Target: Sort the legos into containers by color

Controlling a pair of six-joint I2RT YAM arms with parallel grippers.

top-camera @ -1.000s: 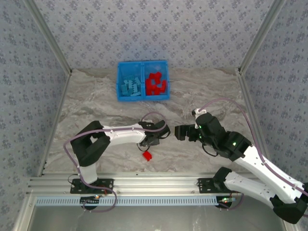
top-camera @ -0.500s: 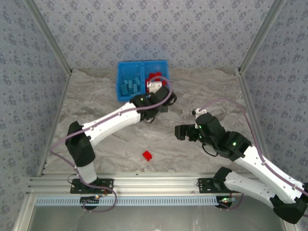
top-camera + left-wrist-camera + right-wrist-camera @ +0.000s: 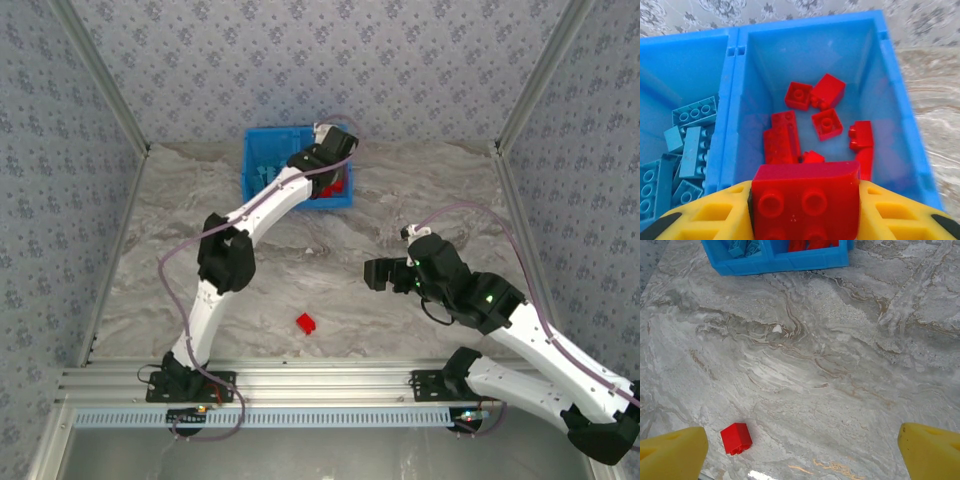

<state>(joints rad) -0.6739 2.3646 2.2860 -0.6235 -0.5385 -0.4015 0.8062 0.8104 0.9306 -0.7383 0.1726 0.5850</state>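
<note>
My left gripper [image 3: 805, 212] is shut on a red lego [image 3: 805, 197], held between its yellow fingers [image 3: 705, 217] above the near wall of the right compartment of the blue bin [image 3: 900, 95]. That compartment holds several red legos [image 3: 826, 123]; the left one holds several light blue legos [image 3: 692, 145]. From above, the left arm stretches out to the bin [image 3: 248, 170], its gripper [image 3: 335, 150] over the right half. One more red lego [image 3: 306, 322] lies alone on the table near the front. My right gripper [image 3: 372, 274] hovers open to the right of it, with that lego [image 3: 736, 438] by its left finger [image 3: 670, 452].
The central divider [image 3: 732, 100] splits the bin. The bin [image 3: 790, 261] stands at the back of the marble table [image 3: 430, 190], close to the patterned back wall. An aluminium rail [image 3: 320, 380] runs along the near edge.
My left arm has swung from the table's middle up to the bin, carrying the red lego over the right compartment. The right arm and the loose red lego have not moved.
</note>
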